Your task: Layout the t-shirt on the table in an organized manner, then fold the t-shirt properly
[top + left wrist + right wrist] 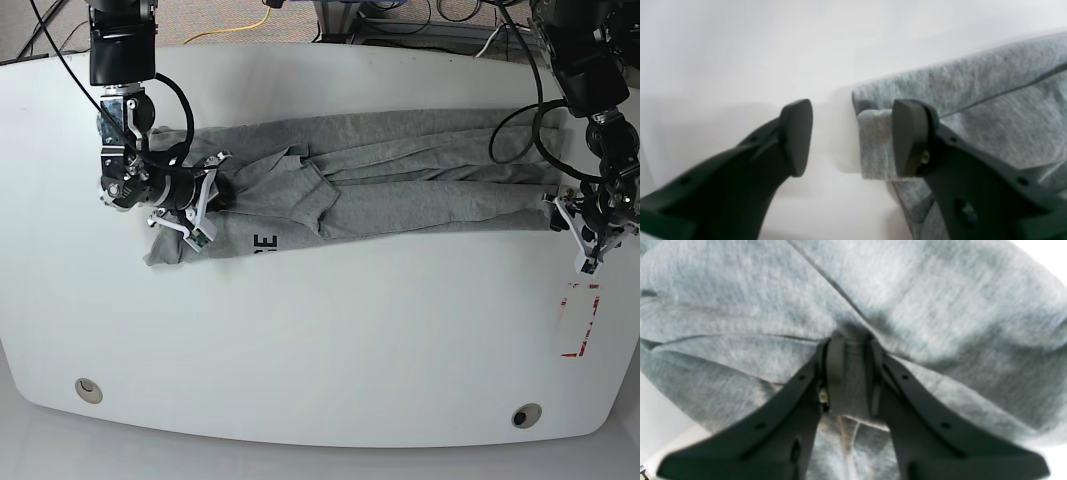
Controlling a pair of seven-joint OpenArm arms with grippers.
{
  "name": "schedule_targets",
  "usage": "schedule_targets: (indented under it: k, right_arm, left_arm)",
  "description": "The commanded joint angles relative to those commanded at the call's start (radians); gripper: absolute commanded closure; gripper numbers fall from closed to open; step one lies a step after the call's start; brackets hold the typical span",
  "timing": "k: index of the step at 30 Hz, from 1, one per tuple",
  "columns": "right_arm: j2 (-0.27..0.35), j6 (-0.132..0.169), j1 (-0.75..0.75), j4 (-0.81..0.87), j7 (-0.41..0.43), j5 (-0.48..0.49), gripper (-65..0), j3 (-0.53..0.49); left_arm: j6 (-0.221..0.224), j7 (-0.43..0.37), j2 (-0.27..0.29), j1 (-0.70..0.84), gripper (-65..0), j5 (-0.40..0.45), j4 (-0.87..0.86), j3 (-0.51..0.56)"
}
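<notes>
My right tool [850,373] pinches the t-shirt [400,190]; left tool [853,136] wide at its corner, pulling now could bunch it

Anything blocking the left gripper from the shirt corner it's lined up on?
Nothing visible. The left gripper is open, one finger already over the t-shirt corner, only bare table alongside.

Both arms are black, built of boxy upper blocks and rounder joints, with black cables looping beside them. The left gripper [851,136] has two matte black fingers [796,136] with broad flat pads, small round holes along them and a small brass part behind one pad. The right gripper [851,373] looks alike, and both wrists carry white brackets.
</notes>
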Motion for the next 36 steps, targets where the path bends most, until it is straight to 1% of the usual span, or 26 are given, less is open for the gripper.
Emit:
schedule_targets:
  k: [7,12,17,20,27,32,34,36]
  right_arm:
    - [0.000,0.000,0.000,0.000,0.000,0.002,-9.8,0.000]
    - [0.000,0.000,0.000,0.000,0.000,0.002,-9.8,0.000]
    - [0.000,0.000,0.000,0.002,0.000,0.002,-9.8,0.000]
    - [0.000,0.000,0.000,0.002,0.000,0.002,-9.8,0.000]
    - [-0.012,0.000,0.002,0.002,0.000,-0.003,-9.8,0.000]
    - [-0.012,0.000,0.002,0.000,0.000,-0.005,-9.8,0.000]
    - [-0.012,0.000,0.002,0.000,0.000,-0.005,-9.8,0.000]
    - [-0.012,0.000,0.002,0.000,0.000,-0.002,-9.8,0.000]
  left_arm:
    - [0.000,0.000,0.000,0.025,-35.7,-0.002,0.002,0.000]
    - [0.000,0.000,0.000,0.051,-32.8,-0.005,0.023,0.000]
    - [0.000,0.040,0.002,0.072,-32.5,-0.005,0.037,0.000]
    - [0.000,0.049,0.002,0.078,-32.5,-0.008,0.037,0.000]
    - [0.000,0.051,-0.005,0.104,-32.5,-0.086,0.038,-0.002]
    - [0.000,0.051,-0.005,0.121,-32.1,-0.092,0.072,0.000]
    - [0.000,0.051,-0.003,0.121,-29.2,-0.092,0.089,0.005]
    - [0.000,0.051,-0.003,0.121,-23.9,-0.092,0.098,0.025]
